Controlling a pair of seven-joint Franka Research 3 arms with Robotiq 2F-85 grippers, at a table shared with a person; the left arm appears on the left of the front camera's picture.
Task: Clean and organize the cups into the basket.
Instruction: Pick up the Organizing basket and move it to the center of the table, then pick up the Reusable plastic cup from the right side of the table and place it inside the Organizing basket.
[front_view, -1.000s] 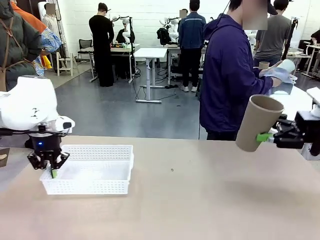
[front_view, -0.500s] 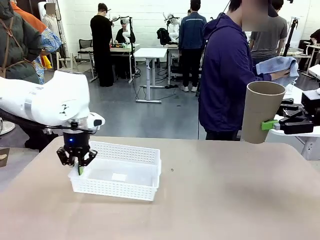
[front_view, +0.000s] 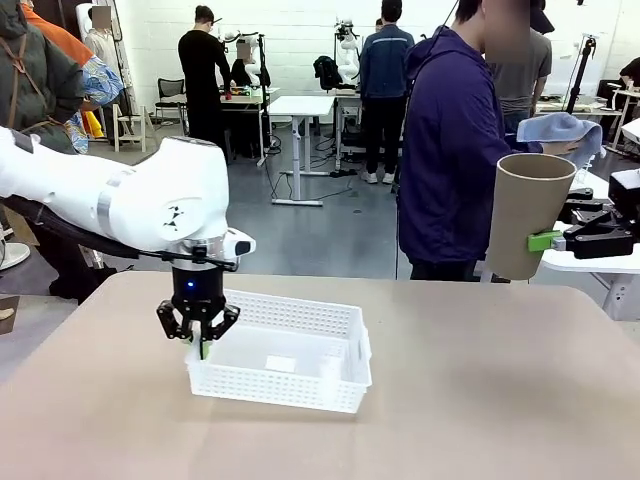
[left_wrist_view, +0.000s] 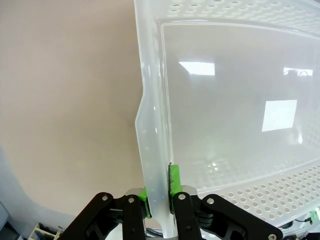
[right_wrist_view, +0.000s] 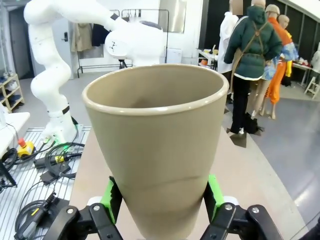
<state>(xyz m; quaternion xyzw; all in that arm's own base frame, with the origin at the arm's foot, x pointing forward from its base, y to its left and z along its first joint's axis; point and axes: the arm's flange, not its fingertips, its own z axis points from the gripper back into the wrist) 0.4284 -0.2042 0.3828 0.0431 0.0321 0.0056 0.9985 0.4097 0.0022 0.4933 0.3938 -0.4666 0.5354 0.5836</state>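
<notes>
The front camera sits high on the robot's near side of the table (front_view: 500, 400), facing across toward the person (front_view: 455, 150) far right. The left wrist camera looks straight down along the left gripper (left_wrist_view: 160, 192), very close over the basket (left_wrist_view: 240, 125), which the front view also takes in. The right wrist camera, close behind the tan cup (right_wrist_view: 155, 145), faces left across the table toward the left arm (right_wrist_view: 132, 40).

White rounded left arm (front_view: 150, 200); black left gripper (front_view: 203, 347), green pads (left_wrist_view: 175, 180); blue wrist light (front_view: 191, 286).
</notes>
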